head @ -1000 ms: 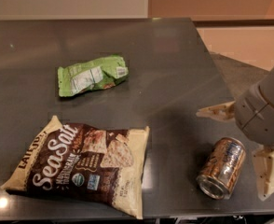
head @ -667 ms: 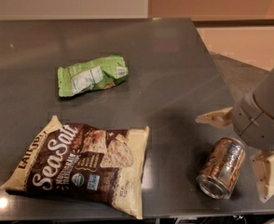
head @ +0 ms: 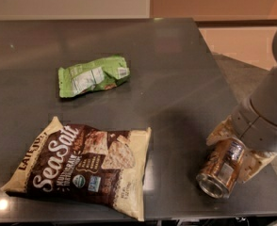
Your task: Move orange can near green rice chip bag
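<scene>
The orange can [head: 219,172] lies on its side near the front right corner of the dark table [head: 176,69], its open silver end toward the front edge. My gripper [head: 229,155] comes in from the right, with one tan finger [head: 219,132] by the can's far side and the other [head: 254,165] by its near right side, but it is still closing on the can. The green rice chip bag [head: 93,76] lies flat at the table's middle left, far from the can.
A large tan-and-brown "Sea Salt" chip bag [head: 82,166] lies at the front left, between the can and the green bag's side of the table. The table's right edge runs just behind my arm [head: 270,112]. Floor shows at the right.
My gripper has come down over the can and its fingers are closing in from wide apart to both sides of the can. The bags have not moved.
</scene>
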Controlling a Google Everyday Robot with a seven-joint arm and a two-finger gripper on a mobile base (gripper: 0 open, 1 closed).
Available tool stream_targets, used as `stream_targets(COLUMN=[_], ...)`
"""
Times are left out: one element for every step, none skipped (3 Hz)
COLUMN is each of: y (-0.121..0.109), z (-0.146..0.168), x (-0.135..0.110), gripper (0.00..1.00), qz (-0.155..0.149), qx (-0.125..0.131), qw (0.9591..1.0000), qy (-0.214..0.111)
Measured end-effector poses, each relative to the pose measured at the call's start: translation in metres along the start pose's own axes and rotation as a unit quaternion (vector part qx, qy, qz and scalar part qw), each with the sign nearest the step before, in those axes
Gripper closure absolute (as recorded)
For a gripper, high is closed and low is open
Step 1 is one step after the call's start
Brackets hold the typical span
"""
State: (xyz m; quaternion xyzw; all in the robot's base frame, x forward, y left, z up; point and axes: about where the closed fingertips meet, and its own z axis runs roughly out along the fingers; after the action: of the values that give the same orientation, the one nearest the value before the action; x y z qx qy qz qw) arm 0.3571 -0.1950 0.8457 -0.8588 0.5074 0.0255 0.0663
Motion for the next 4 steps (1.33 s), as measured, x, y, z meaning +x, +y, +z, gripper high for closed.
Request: stream_targets(y=[-0.009,-0.028,-0.059,-0.095], z=[-0.002,-0.014,-0.028,-0.033], x=[0.005,0.011,0.017,0.026], gripper=[0.64,0.88,1.0,1.0], qz=[0.017,0.048,0.073,0.107], qx=[0.004,0.007,0.016,0.014], qw=[0.9997,0.9983,0.996,0.993], qy=[0.017,0.031,0.048,0.047])
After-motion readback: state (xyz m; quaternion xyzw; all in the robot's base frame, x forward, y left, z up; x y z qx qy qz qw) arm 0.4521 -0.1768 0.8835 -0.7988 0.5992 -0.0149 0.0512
